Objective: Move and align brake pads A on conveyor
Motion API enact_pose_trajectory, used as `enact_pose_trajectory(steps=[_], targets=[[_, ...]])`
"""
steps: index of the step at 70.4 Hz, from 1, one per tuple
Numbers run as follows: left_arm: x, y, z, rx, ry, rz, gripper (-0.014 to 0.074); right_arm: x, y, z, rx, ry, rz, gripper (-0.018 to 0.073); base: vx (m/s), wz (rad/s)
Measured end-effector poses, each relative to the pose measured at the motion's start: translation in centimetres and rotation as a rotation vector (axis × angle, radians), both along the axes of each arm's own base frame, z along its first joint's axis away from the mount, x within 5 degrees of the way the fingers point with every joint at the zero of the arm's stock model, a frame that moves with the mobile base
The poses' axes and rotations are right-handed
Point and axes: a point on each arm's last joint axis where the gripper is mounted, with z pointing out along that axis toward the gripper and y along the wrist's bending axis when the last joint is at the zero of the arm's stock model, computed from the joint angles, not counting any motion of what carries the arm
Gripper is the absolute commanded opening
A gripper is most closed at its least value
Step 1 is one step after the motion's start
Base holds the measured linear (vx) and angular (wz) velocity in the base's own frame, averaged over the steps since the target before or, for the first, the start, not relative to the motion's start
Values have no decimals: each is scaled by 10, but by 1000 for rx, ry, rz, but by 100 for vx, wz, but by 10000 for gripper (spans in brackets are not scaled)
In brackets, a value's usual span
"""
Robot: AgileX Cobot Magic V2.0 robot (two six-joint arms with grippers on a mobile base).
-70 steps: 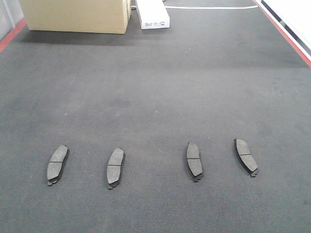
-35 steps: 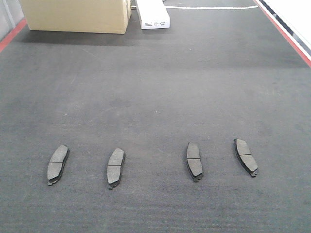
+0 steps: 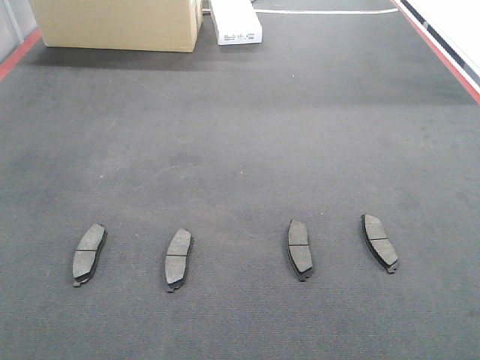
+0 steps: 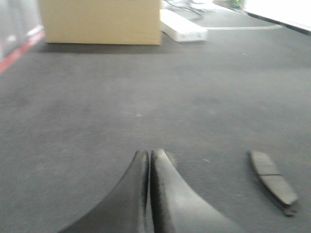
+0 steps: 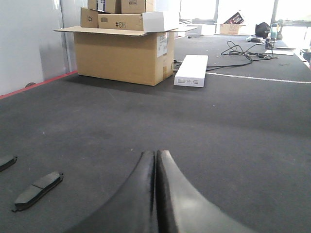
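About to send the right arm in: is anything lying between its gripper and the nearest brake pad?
Nothing visible. In the right wrist view only bare conveyor separates the shut right gripper from the nearest brake pad, low on the left.

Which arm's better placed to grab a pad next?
Probably left. Left gripper, shut, has one pad close on its right, about level with the fingertips. Right gripper, also shut, has its nearest pad farther off to its left.
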Motion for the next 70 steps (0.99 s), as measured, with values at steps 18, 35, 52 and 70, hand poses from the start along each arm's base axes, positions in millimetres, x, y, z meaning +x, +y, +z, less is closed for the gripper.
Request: enact_pose_trajectory(steps=[18,35,52,70], targets=[[-13,10,-1,-41,-144,165,-6,0,0,0,0,0,0,-10,0,0],[-14,10,-1,-6,-142,158,-6,0,0,0,0,1,0,-10,0,0],[-14,9,-1,-12,-142,138,-6,0,0,0,0,1,0,-10,0,0],[-14,9,-1,-14,-142,138,-6,0,0,0,0,1,0,-10,0,0]])
